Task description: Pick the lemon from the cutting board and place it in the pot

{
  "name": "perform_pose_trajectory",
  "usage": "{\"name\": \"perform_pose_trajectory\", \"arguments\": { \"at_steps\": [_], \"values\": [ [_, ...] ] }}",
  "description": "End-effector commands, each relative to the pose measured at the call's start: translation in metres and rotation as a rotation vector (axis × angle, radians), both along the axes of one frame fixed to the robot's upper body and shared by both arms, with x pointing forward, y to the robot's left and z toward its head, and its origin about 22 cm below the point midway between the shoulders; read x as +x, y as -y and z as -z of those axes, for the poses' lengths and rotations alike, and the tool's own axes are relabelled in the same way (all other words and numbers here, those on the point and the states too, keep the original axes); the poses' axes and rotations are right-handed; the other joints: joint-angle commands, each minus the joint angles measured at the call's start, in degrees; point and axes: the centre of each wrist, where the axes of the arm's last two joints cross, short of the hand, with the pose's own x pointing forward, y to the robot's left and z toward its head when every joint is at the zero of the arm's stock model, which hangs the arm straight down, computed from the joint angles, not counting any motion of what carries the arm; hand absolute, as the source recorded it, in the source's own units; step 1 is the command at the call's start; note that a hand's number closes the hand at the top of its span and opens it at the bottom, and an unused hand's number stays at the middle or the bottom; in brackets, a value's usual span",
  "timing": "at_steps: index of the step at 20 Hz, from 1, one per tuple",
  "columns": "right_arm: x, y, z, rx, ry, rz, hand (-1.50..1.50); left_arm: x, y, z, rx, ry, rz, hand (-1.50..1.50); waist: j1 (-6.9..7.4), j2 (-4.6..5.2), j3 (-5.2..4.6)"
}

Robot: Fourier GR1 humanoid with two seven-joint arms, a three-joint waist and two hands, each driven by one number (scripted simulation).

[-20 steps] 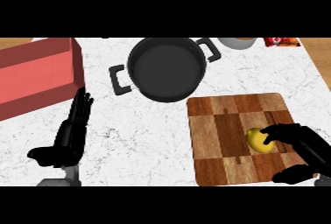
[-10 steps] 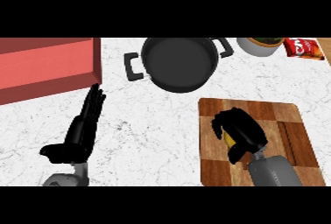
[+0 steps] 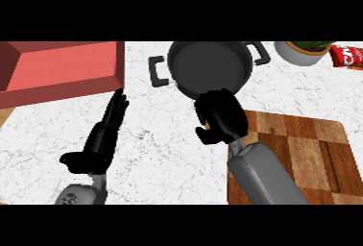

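Your right robot hand (image 3: pixel 221 119) is curling round the small yellow lemon (image 3: pixel 207 126), hiding most of it, just below the round black two-handled pot (image 3: pixel 210 67) and left of the brown wooden cutting board (image 3: pixel 312 151). Your left robot hand (image 3: pixel 102 139) is resting with straight fingers over the white marbled counter (image 3: pixel 163 153).

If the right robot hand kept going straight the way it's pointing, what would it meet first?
The pot. The right robot hand, curled round the lemon, points up the view at the pot's near rim. Whether it would clear that rim is unclear from this view.
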Motion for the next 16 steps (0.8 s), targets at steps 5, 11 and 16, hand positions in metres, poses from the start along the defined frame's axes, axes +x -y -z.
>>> {"name": "perform_pose_trajectory", "arguments": {
  "at_steps": [5, 11, 16],
  "values": [
    [-0.002, -0.07, -0.056, 0.028, 0.232, 0.216, 1.5, 0.005, 0.006, 0.0, 0.004, -0.007, 0.017, 0.0, 0.63, -0.39, -0.02],
    [0.003, -0.105, -0.086, 0.031, 0.278, 0.427, 1.5, 0.01, 0.014, -0.007, -0.005, -0.002, 0.019, 0.0, 0.44, -0.16, 0.03],
    [0.018, -0.126, -0.108, 0.052, 0.276, 0.554, 1.5, 0.011, 0.005, -0.011, 0.006, -0.003, -0.003, 0.0, -0.87, 0.12, 0.11]
  ]
}}
